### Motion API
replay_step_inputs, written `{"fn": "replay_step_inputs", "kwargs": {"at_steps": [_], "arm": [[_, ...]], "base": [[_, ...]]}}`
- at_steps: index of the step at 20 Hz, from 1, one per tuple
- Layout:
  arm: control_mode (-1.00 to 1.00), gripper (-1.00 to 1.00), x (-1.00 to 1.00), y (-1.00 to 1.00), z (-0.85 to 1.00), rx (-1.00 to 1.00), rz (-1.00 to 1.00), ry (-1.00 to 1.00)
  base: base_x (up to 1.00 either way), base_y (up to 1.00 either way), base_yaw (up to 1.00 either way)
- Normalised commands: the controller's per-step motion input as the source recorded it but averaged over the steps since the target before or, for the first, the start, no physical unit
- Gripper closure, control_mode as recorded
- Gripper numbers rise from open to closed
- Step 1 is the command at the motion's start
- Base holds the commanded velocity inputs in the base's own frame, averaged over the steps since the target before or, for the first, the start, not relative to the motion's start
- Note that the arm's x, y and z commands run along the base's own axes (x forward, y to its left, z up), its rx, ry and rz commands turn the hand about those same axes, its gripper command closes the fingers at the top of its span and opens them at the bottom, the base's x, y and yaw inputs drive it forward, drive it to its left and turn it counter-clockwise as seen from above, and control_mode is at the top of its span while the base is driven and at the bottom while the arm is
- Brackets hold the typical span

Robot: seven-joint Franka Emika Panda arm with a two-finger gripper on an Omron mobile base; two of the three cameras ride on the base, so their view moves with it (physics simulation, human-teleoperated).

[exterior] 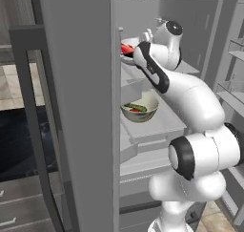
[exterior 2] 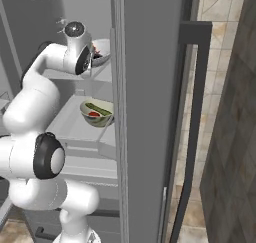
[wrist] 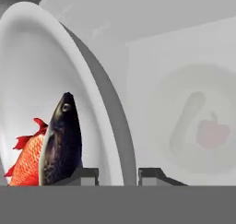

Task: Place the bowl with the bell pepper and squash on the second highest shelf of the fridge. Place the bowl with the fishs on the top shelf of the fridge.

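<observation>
The fridge (exterior: 76, 107) stands open, and it serves as the landmark here. Inside it are two bowls. One bowl, the veg bowl (exterior: 140, 108), sits on the second-highest shelf (exterior: 162, 123) and holds one red bell pepper (exterior: 135, 110) and one dark green squash (exterior: 136, 106), lying side by side.

The other, the fish bowl (wrist: 55, 94), is up at the top shelf (exterior 2: 100, 73) of the fridge; whether it rests on the shelf or hangs just above it cannot be told. It holds two fish: one red fish (wrist: 28, 159) and one dark fish (wrist: 62, 142), touching each other.

The gripper (wrist: 117, 176) is up at the top shelf too. Its jaws are closed on the rim of the fish bowl, one finger inside the bowl beside the dark fish and the other outside the wall.

Through the top shelf, in the hand view, the veg bowl below shows faintly as a pale shape.
</observation>
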Motion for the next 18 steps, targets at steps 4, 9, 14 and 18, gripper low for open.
{"fn": "replay_step_inputs", "kwargs": {"at_steps": [4, 9, 14, 18], "arm": [[-1.0, -1.0, -0.81, 0.53, -0.22, -0.14, 0.0, -0.17], [-1.0, -1.0, -1.0, 0.37, 0.0, -0.05, -0.04, -0.35], [-1.0, -1.0, -1.0, 0.06, 0.03, 0.06, -0.06, -0.14], [-1.0, -1.0, -1.0, -0.11, 0.12, 0.15, -0.04, -0.05]], "base": [[0.0, 0.0, 0.0], [0.0, 0.0, 0.0], [0.0, 0.0, 0.0], [0.0, 0.0, 0.0]]}}
